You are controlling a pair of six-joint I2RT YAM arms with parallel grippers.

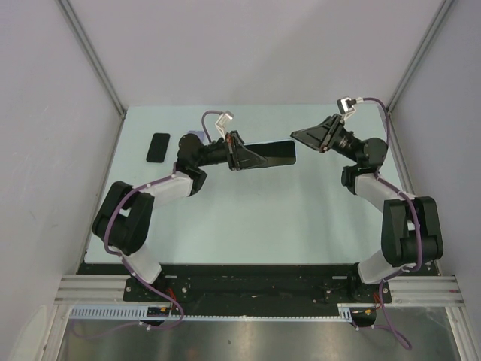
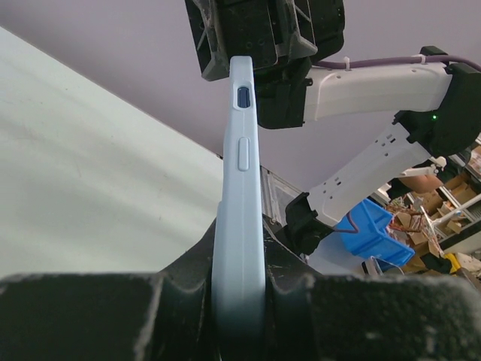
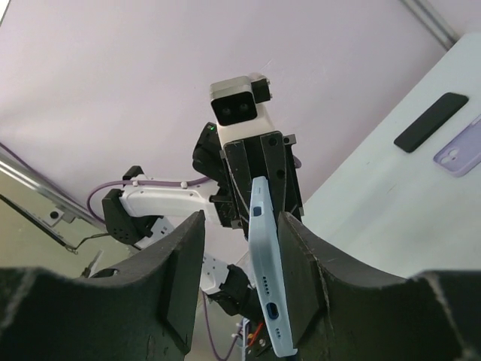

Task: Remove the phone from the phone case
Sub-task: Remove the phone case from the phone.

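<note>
Phone case [image 2: 240, 226]: one, light blue, held off the worktop [image 1: 248, 218] between the two arms, seen edge-on in both wrist views.
Contents of case: a dark glossy phone [image 1: 270, 153] fills its upward side in the top view; seating cannot be checked from the edge-on views.
Left hand [image 1: 242, 156]: clenched on one end of the phone case, one finger on each broad face.
Right hand [image 1: 301, 136]: released; the other end of the case lies between its fingers, close against one and with a clear gap to the other.
Hands: two, facing each other along the case.
Loose items on worktop: two, near the left arm, side by side.
Black phone [image 1: 158, 147]: one, lying flat.
Lilac item [image 3: 460, 152]: one, with a camera cut-out, cut off by the right wrist view's edge; case or phone cannot be told.
</note>
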